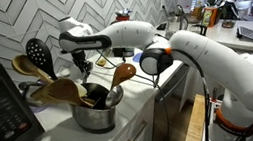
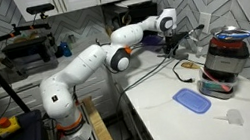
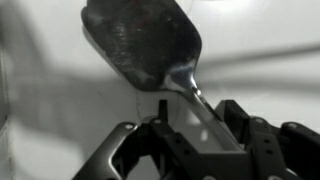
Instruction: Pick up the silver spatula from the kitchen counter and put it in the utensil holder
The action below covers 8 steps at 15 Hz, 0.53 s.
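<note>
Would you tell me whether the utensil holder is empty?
Not empty: several wooden spoons stand in the holder, seen in an exterior view.

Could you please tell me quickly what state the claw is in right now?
Claw: it is around the handle of the silver spatula; whether it actually grips the handle cannot be told.

Apparently silver spatula [image 3: 140, 45], silver utensil holder [image 1: 98, 116]
</note>
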Each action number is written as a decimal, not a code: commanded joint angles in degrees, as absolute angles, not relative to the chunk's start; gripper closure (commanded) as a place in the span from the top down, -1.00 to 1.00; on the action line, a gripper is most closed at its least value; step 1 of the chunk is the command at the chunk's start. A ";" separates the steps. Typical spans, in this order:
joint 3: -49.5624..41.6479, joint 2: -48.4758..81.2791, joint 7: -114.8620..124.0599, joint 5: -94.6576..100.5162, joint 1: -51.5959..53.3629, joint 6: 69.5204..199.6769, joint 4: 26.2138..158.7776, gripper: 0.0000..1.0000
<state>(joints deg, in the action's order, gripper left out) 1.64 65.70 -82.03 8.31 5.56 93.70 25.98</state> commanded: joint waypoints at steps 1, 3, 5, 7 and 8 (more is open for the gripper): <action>2.37 65.11 -84.45 6.81 4.73 93.82 26.62 0.87; 2.94 65.27 -89.73 6.88 4.49 94.38 26.74 1.00; 2.93 65.20 -96.17 7.41 4.25 94.56 26.72 1.00; 2.64 64.97 -101.91 7.79 3.75 94.23 26.75 1.00; 2.77 64.90 -104.51 7.61 3.43 94.15 26.76 1.00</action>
